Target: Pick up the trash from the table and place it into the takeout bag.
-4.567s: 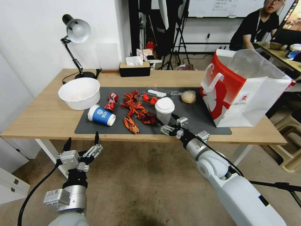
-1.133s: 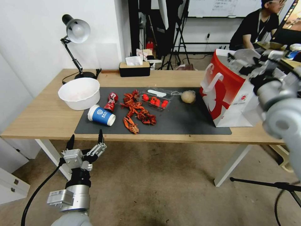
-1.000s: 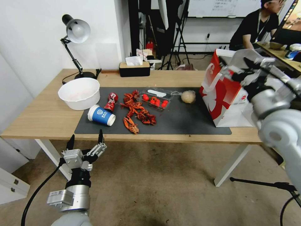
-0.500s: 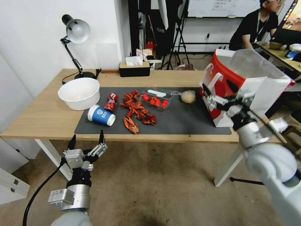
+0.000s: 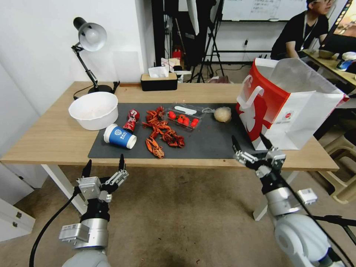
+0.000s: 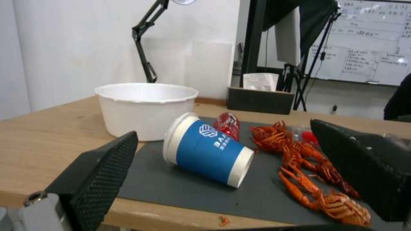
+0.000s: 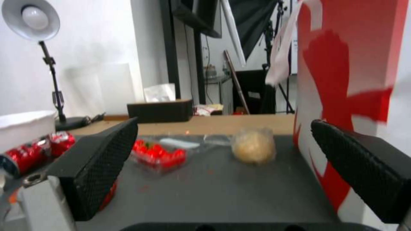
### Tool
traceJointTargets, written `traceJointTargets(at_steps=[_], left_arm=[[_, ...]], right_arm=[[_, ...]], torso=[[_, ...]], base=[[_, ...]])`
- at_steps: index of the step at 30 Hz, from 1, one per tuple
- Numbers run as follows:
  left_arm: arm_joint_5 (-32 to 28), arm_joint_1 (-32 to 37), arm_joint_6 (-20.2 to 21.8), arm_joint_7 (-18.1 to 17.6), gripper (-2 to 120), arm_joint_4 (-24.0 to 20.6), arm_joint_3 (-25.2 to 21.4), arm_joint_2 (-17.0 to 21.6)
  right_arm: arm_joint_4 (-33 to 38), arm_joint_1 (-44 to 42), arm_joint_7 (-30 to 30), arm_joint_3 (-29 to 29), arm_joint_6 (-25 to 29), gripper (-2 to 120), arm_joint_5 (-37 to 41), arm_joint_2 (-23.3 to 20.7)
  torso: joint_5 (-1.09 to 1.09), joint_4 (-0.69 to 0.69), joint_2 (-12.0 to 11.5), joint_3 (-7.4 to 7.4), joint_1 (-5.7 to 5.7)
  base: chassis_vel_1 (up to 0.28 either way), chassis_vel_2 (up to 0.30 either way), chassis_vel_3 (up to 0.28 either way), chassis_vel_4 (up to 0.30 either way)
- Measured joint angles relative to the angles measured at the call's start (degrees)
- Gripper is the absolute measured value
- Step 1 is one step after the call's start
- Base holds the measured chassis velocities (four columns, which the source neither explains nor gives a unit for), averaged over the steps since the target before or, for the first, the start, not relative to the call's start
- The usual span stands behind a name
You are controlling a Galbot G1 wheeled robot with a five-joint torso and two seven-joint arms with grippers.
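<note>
Right gripper (image 5: 250,145) open and empty, fingers spread, hovering at the near edge of the table (image 5: 55,137), just off the near corner of the dark mat (image 5: 218,142). Takeout bag (image 5: 287,105) stands right beside it, on its right and a bit farther back, mouth up, white handle (image 5: 252,97) facing the mat. Ahead of it, well apart: tied clear plastic bag with a beige lump in it near the takeout bag's base; clear tray of red tomatoes (image 5: 183,118) to the left of the lump. Farther left: crayfish shells (image 5: 161,131), crushed red can (image 5: 131,119), blue paper cup (image 6: 208,150) on its side, white bowl (image 5: 94,110) at the mat's far-left corner.

Left gripper (image 5: 104,170) also open and empty, parked below the table edge in front of the blue cup, not touching anything.

Step judged: between picks; nothing is held and several pieces are still out on the mat. The next move calls for choosing a piece. The tied plastic bag looks closest to the right gripper: reach forward over the mat, drop around it, close gently since it will squash, then lift high enough to clear the takeout bag's rim.
</note>
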Motion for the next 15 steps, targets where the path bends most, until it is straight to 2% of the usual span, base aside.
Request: traceJointTargets(at_steps=[15], left_arm=[[0.0,0.0,-0.1,0.0,100,0.2,0.2,-0.1]], right_arm=[[-2.8,-6.5,-1.2,-2.1,5.2,100,-5.6,5.6]], torso=[[0.0,0.0,0.0,0.0,0.01]], base=[[0.0,0.0,0.0,0.0]])
